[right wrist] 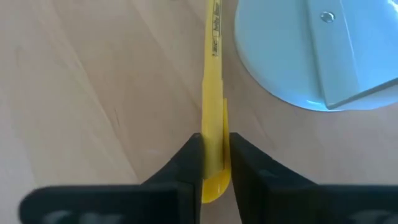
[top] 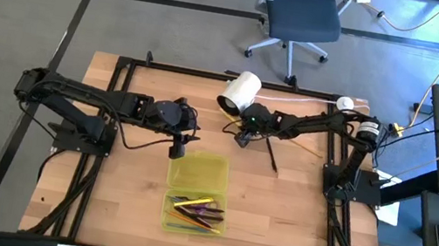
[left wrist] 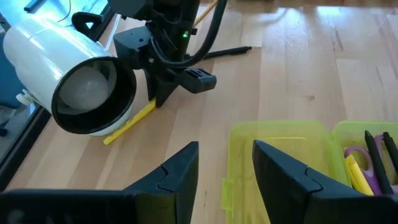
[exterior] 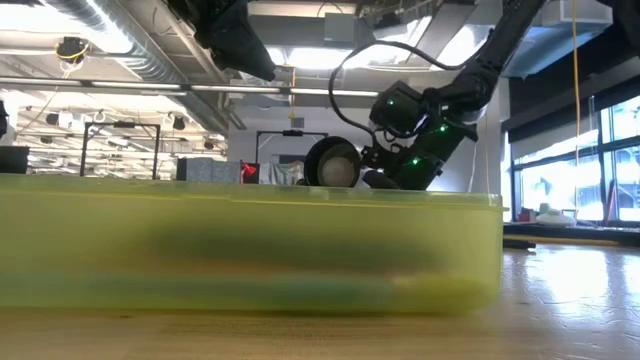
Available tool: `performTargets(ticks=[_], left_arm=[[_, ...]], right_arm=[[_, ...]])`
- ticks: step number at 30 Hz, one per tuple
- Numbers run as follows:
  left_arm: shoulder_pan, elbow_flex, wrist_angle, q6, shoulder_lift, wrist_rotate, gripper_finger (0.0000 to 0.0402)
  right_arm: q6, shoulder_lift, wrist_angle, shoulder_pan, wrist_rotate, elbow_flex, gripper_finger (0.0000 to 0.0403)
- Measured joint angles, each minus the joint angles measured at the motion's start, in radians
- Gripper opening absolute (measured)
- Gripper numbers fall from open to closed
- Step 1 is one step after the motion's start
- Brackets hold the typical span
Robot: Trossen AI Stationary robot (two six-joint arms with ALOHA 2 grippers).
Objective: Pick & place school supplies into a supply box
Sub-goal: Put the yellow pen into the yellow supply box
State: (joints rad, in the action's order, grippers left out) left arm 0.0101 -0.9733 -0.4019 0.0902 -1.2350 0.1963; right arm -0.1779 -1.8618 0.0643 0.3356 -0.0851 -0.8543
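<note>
A yellow pen (left wrist: 129, 122) lies on the wooden table beside a white cylinder (left wrist: 81, 87). My right gripper (right wrist: 214, 158) has come down on the pen's end and is shut on it. A black pen (top: 270, 154) lies on the table just right of that gripper. The yellow-green supply box (top: 198, 173) stands in the middle of the table, with several pens and purple-handled scissors (top: 196, 212) in its near half. My left gripper (left wrist: 227, 168) hovers open above the box's far end, holding nothing. My right gripper pinches the yellow pen between its two fingers near one end (right wrist: 214, 127). The fingers slant down from above and the table's right, one on each long side of the pen. The pen's length (left wrist: 124, 126) lies on the table next to the cylinder.
The white cylinder (top: 240, 91) with its cable lies at the table's far edge, right next to my right gripper (top: 244, 136). Bare wood lies to the right of the box (top: 295, 206) and to its left (top: 129, 188). An office chair (top: 303, 13) stands beyond the table.
</note>
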Motion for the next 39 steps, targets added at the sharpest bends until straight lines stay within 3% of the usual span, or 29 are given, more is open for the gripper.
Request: performTargets(ticks=[6, 15, 24, 32, 39], left_arm=[[0.000, 0.000, 0.000, 0.016, 0.000, 0.000, 0.0143], [0.002, 0.000, -0.001, 0.084, 0.000, -0.001, 0.0143], [0.002, 0.000, -0.006, 0.173, 0.000, -0.042, 0.0143], [0.001, 0.000, -0.004, 0.169, 0.000, -0.015, 0.0143], [0.001, 0.000, -0.002, 0.176, 0.000, -0.011, 0.0143]], right_arm=[[-0.014, 0.017, -0.043, -0.031, -0.009, -0.001, 0.0074], [-0.031, 0.151, -0.187, -0.124, 0.033, 0.009, 0.0071], [-0.146, 0.331, -0.261, -0.377, 0.018, 0.006, 0.0076], [-0.318, 0.333, -0.078, -0.639, -0.015, 0.004, 0.0077], [-0.391, 0.245, 0.101, -0.772, -0.087, 0.005, 0.0078]])
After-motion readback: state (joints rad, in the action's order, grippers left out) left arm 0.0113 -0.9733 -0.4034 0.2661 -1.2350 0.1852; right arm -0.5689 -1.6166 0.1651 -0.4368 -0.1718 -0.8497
